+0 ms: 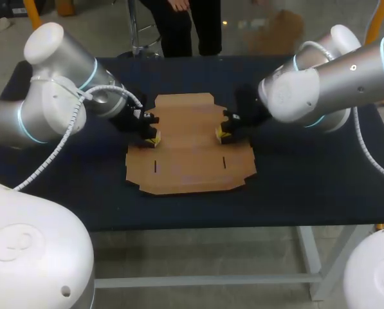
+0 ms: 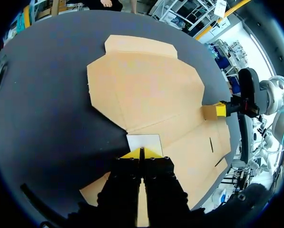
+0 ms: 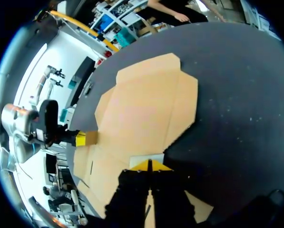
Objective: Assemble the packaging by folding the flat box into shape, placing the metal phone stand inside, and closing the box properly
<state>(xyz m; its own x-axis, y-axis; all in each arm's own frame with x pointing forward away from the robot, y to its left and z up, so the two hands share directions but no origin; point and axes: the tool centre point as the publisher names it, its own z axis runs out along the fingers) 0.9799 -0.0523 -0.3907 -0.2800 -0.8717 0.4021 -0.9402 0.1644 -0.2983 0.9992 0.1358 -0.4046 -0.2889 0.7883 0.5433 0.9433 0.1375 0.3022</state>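
A flat brown cardboard box blank (image 1: 188, 158) lies unfolded in the middle of the dark table. My left gripper (image 1: 153, 139) is shut, its yellow tips resting at a small side flap (image 2: 144, 141) on the blank's left edge. At the opposite edge my right gripper (image 1: 222, 134) is also shut, tips down on the matching flap (image 3: 149, 160). The left wrist view shows the blank (image 2: 146, 90) spread ahead of the left gripper (image 2: 142, 153), with the right gripper (image 2: 221, 109) across it. Ahead of the right gripper (image 3: 150, 165) lies the blank (image 3: 142, 109), and the left gripper (image 3: 81, 138) is on its far side. No phone stand is in view.
The dark table (image 1: 307, 174) has bare cloth on both sides of the blank and in front of it. Two short slots (image 1: 155, 166) are cut in the blank's near panel.
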